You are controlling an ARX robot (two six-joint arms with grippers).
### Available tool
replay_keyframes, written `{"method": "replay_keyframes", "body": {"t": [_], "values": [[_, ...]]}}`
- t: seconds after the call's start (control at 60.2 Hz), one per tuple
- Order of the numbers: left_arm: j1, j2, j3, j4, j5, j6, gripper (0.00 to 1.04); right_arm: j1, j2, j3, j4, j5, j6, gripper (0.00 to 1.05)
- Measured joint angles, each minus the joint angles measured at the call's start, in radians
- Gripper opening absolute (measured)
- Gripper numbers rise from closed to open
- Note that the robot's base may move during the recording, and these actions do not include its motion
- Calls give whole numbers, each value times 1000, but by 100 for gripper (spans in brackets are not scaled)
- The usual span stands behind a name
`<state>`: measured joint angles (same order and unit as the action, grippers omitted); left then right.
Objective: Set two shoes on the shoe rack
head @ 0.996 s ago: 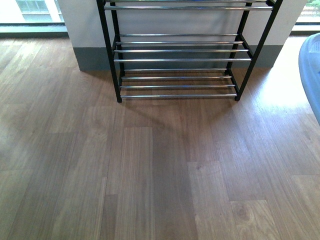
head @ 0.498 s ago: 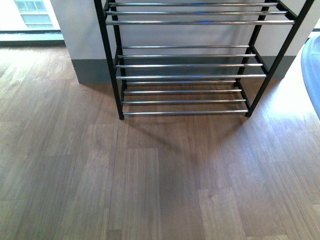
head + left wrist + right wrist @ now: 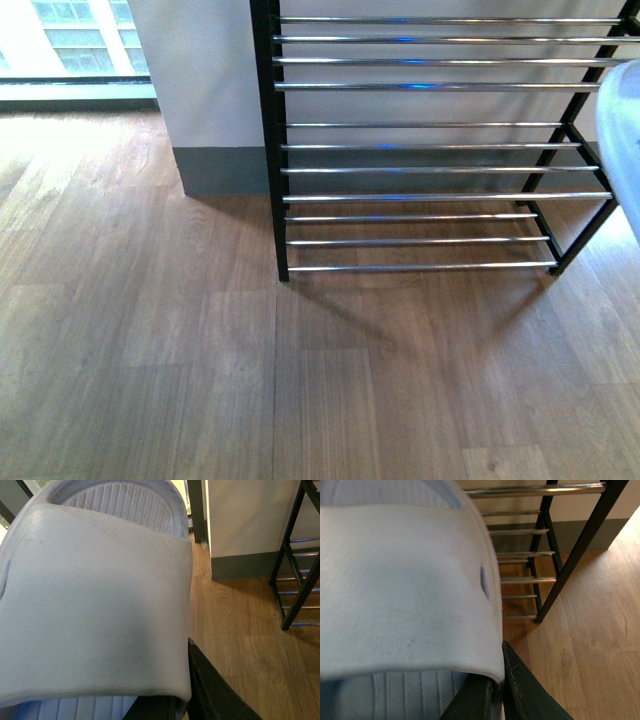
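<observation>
The shoe rack, black side frames with chrome rods, stands against the wall right of centre in the front view, and all its visible tiers are bare. In the left wrist view a pale blue slide fills most of the picture, and my left gripper is shut on the edge of its strap. The right wrist view shows a second pale blue slide, with my right gripper shut on its strap edge. A sliver of that slide shows at the front view's right border. The rack is close ahead of the right slide.
A white wall column with a grey baseboard stands behind and left of the rack. A bright window lies at the far left. Wood plank floor spreads in front of the rack.
The rack has grown larger and slid to the right in the front view, so it now stands nearer. The slide sliver stays at the right border.
</observation>
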<state>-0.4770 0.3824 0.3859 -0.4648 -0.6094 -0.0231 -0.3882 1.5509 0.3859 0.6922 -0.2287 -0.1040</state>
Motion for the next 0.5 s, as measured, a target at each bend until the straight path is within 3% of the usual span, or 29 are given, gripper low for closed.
{"method": "replay_keyframes", "body": {"t": [0.498], "values": [[0, 0, 0, 0, 6, 0, 2, -5, 1, 0, 0, 4, 0, 1]]}}
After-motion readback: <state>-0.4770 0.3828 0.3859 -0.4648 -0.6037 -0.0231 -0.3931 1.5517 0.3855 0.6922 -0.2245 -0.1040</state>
